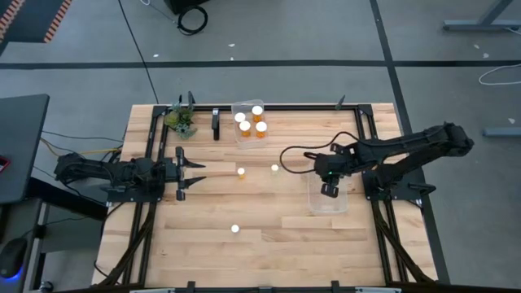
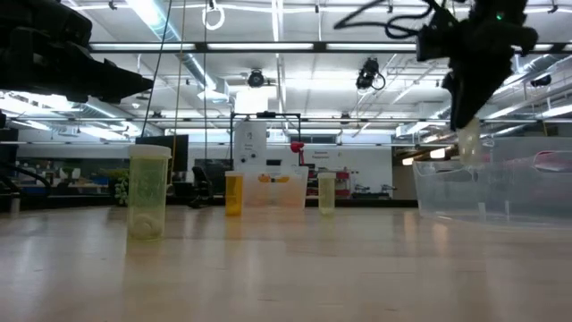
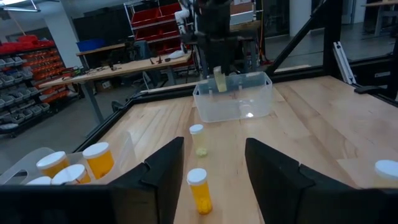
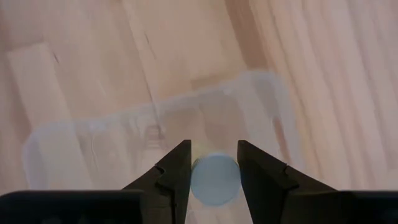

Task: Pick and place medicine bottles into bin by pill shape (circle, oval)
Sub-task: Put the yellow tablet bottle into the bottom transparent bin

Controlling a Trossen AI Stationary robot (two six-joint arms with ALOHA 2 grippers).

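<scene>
A white-capped medicine bottle is clamped between the fingers of the right gripper, which is held above the clear empty bin at the right side of the wooden table. Relative to that bin, a second clear bin is located well apart toward the far left and contains four orange bottles. Between the two bins, two bottles stand upright on the table. A further bottle stands to the near left of the empty bin. The left gripper is positioned well to the left of the empty bin with its fingers partly open, holding nothing. A small green plant is placed beside the filled bin.
</scene>
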